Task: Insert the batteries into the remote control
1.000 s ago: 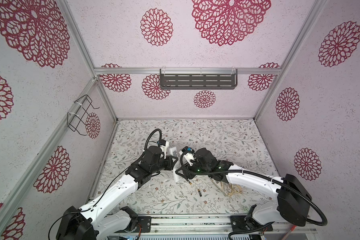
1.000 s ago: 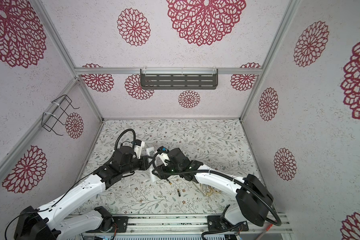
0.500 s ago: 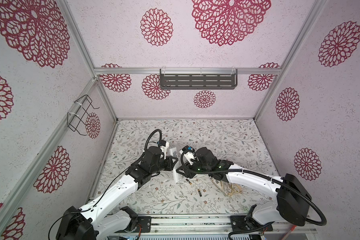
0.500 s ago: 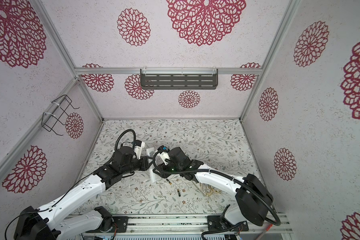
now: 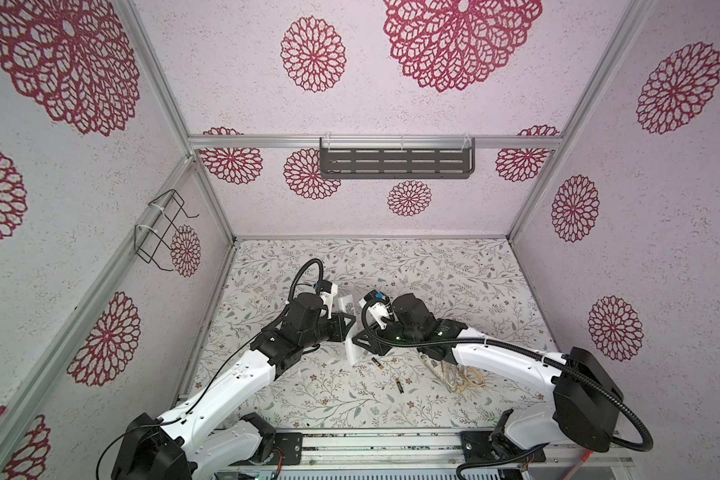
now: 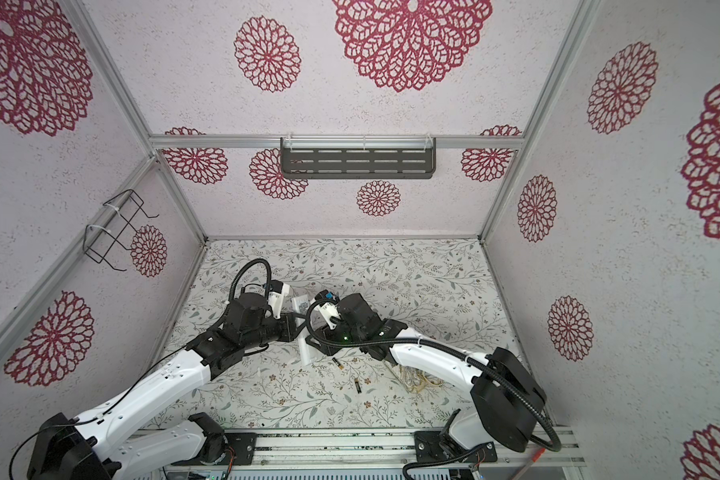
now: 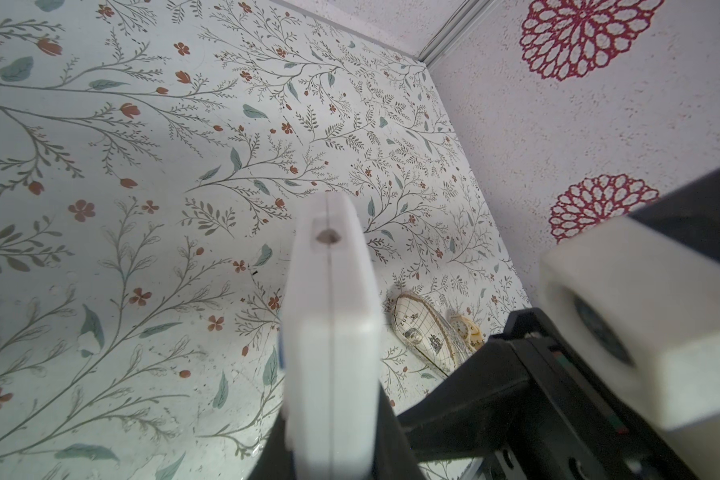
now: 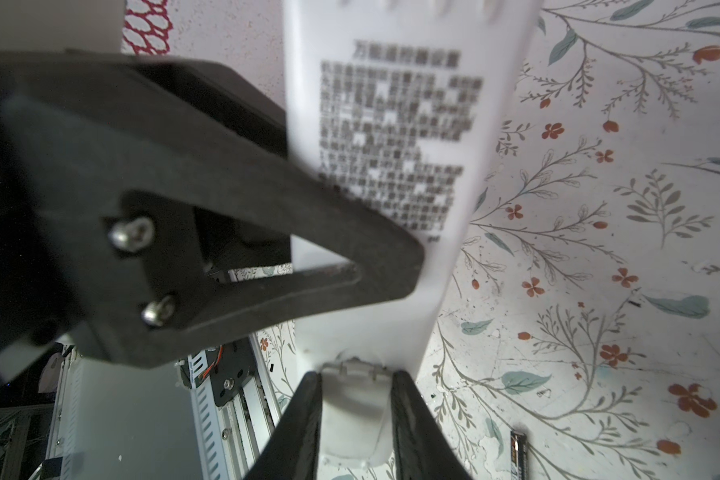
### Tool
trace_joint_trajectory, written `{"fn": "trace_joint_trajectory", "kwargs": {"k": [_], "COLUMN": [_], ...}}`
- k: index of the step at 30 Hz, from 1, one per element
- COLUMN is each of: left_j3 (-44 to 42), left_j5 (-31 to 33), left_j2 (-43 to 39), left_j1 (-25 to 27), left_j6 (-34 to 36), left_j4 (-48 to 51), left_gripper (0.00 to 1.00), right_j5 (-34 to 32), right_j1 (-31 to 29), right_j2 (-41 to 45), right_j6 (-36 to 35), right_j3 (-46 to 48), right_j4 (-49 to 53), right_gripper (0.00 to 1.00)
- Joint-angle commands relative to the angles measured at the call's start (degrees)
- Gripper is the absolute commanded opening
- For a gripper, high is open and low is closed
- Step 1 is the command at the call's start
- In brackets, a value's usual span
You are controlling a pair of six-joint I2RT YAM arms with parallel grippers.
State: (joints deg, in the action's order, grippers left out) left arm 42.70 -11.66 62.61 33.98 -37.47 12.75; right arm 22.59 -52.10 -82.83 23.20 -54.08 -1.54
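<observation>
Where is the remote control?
In both top views the remote control is mid-table, clamped by the left gripper, the right gripper at its near end, batteries just right of it.

The remote control [image 8: 375, 320] I hold bears a code sticker [image 8: 395, 141] on its back. The blurred heading seems to read 万能遥控器设置. The table beneath is illegible, and so is the print on the battery [image 8: 517, 453].

Right gripper [image 8: 354, 376]: I drew my jaws in from a wider stance since the earlier views.
Right fingers [image 8: 298, 428]: both closing in on the side edges of the remote control [image 8: 371, 336], at its near end, where they had stood farther from it.
</observation>
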Motion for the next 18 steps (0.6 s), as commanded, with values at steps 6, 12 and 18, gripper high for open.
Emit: {"fn": "trace_joint_trajectory", "kwargs": {"k": [6, 12, 18], "left_j3": [-0.2, -0.4, -0.8], "left_j5": [-0.9, -0.5, -0.5], "left_j2": [-1.4, -1.4, -1.2], "left_j1": [0.6, 0.6, 0.6], "left_j6": [0.2, 0.6, 0.6], "left_j4": [-2.7, -2.7, -3.2], "left_gripper": [0.0, 0.0, 0.0], "right_j5": [1.2, 1.3, 2.5], "right_j1": [0.0, 0.0, -0.2], "right_j2": [0.2, 0.9, 1.4], "right_j6": [0.8, 0.8, 0.6], "right_j3": [-1.9, -1.6, -1.4], "right_j4": [-2.0, -1.9, -2.1], "right_gripper": [0.29, 0.28, 0.28]}}
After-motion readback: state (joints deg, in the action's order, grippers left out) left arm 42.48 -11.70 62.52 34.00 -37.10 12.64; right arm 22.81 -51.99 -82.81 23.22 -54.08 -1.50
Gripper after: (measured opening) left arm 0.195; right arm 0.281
